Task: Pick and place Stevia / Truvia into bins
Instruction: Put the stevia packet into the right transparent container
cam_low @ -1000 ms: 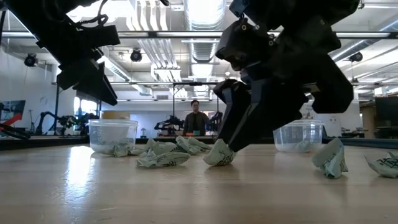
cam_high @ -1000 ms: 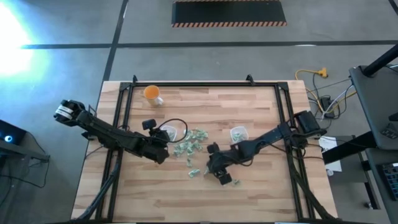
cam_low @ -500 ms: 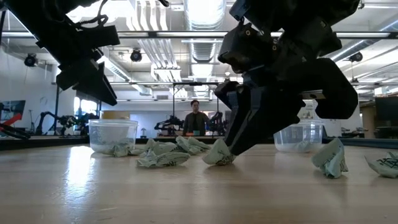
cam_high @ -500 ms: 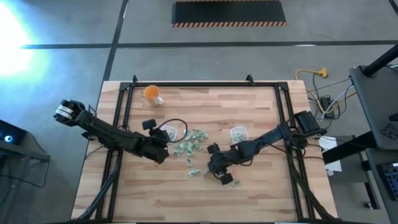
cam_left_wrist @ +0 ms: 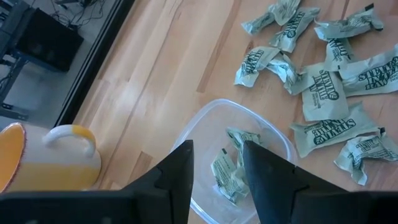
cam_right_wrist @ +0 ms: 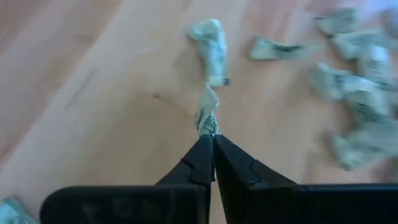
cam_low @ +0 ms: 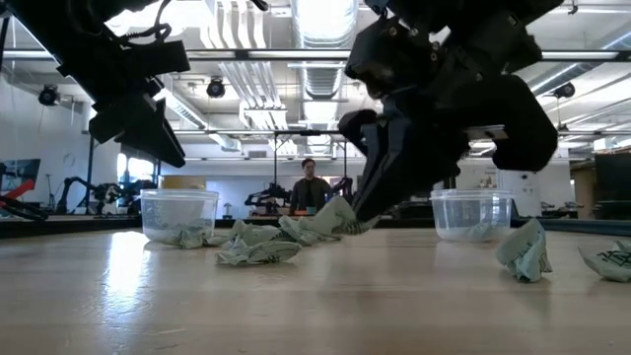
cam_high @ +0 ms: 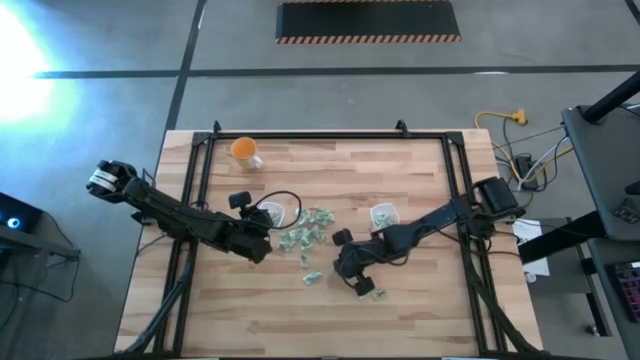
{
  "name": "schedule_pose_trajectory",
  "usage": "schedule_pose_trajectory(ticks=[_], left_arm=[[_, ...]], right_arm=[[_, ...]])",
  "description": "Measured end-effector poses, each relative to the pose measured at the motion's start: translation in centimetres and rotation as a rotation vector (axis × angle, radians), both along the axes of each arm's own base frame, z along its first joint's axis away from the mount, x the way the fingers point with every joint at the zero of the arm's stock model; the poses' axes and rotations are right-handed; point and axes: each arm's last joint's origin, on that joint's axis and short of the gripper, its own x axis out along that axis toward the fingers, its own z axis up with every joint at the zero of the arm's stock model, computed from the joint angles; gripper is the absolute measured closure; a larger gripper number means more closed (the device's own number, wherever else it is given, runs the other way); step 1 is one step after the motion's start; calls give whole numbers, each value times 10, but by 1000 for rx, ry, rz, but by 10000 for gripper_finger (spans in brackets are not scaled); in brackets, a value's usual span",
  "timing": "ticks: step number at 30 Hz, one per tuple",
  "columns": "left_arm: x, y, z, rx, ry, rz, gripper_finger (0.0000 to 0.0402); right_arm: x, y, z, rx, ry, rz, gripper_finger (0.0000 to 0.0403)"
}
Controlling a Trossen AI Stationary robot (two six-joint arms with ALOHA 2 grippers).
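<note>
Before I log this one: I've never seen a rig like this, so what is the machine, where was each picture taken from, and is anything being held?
Two dark robot arms work at a wooden table. One picture looks straight down from above, one looks level across the tabletop, and one comes from a camera on each wrist.

Small pale green and white sachets lie scattered mid-table, beside two clear bins: the left bin, which already holds a few sachets, and the right bin. An orange cup stands near the far edge.

The right gripper is shut on one sachet, pinched at its tips and lifted off the wood in the low view. The left gripper hangs over the left bin, fingers apart, holding nothing.

A person sits far back in the room.
</note>
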Motion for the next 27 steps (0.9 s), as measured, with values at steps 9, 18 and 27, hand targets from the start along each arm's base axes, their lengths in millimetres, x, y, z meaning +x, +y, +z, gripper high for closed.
schedule_pose_trajectory(ticks=[9,18,27], left_arm=[[0,0,-1,1,2,0,279],[-1,0,-1,1,3,0,278],[0,0,-1,1,2,0,278]], right_arm=[[-30,-13,36,-242,31,-296,394],[-78,-30,56,-340,140,-649,394],[-96,-36,49,-328,177,-734,394]])
